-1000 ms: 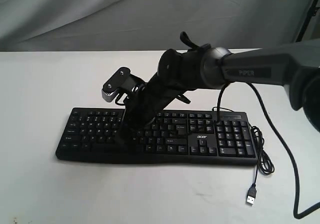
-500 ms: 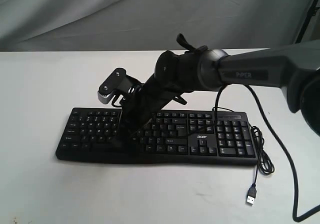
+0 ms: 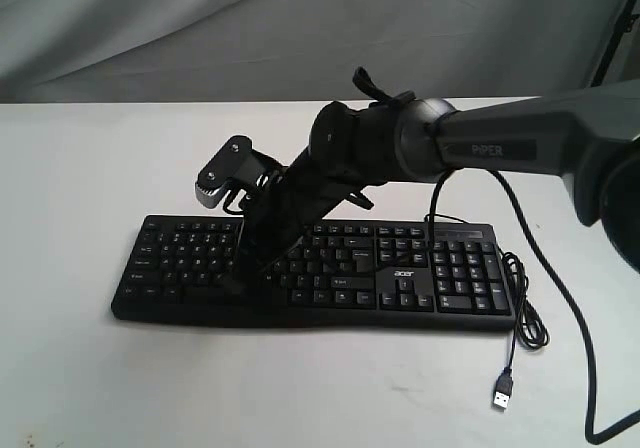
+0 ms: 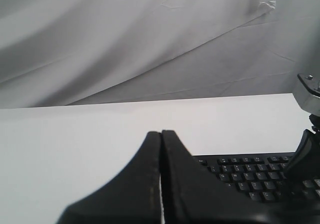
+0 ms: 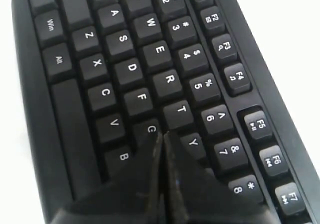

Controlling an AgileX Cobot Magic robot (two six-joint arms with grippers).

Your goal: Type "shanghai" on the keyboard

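The black keyboard (image 3: pixel 180 258) lies across the white table, its number pad on the right. My right gripper (image 3: pixel 238 280) reaches over from the right and is shut, its tip down on the left-middle keys. In the right wrist view the joined tips (image 5: pixel 161 135) rest at the edge of the G key, beside T and Y, on the keyboard (image 5: pixel 130 69). My left gripper (image 4: pixel 161 132) is shut and empty, held above the bare table to the left of the keyboard (image 4: pixel 245 174). It does not show in the exterior view.
The keyboard's black USB cable (image 3: pixel 525 318) coils at the right end, its plug (image 3: pixel 503 388) loose on the table. A thick arm cable (image 3: pixel 585 368) hangs at the far right. Grey cloth (image 3: pixel 200 28) backs the table.
My right gripper moved a little left over the keys between one second and half a second ago. Since then it has held still.
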